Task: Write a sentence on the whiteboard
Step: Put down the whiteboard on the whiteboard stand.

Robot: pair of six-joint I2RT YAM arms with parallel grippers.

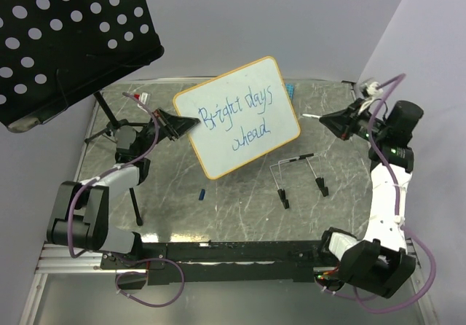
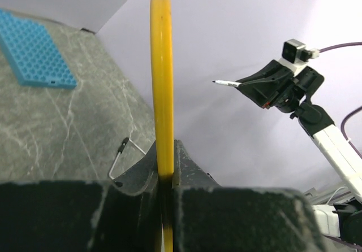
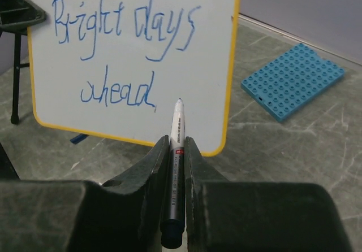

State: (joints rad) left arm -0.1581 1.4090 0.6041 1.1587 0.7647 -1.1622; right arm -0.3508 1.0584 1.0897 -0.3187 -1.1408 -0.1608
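So, table [image 1: 240, 216]: grey marbled top, with my two arms bolted at its near edge.
Music stand [image 1: 65, 33]: black perforated tray at the far left, leaning over that corner.
Whiteboard [image 1: 218, 157]: lifted off the table left of centre and tilted, with a yellow rim. Its written face is turned toward my right arm.
Blue studded plate [image 3: 294, 79]: flat on the table at the far side, beyond the board's right corner.
Wire stand [image 1: 295, 166]: lying on the table right of the board and nearer than it, with two black feet at its near ends.
Left pincer [image 2: 166, 147]: clamped tight on the whiteboard's left edge, the rim pinched between both my fingers.
Right pincer [image 3: 177, 142]: closed around the marker's barrel, out at the right side of the table.
Marker [image 3: 178, 116]: pale barrel, tip aimed at the board just right of the second line's end. It is not touching; my left wrist view shows a clear gap.
Sentence [image 3: 121, 48]: blue cursive, "Bright days" over "ahead", on the board's face.
Small blue piece [image 1: 202, 192]: on the table just near of the board's lower corner.
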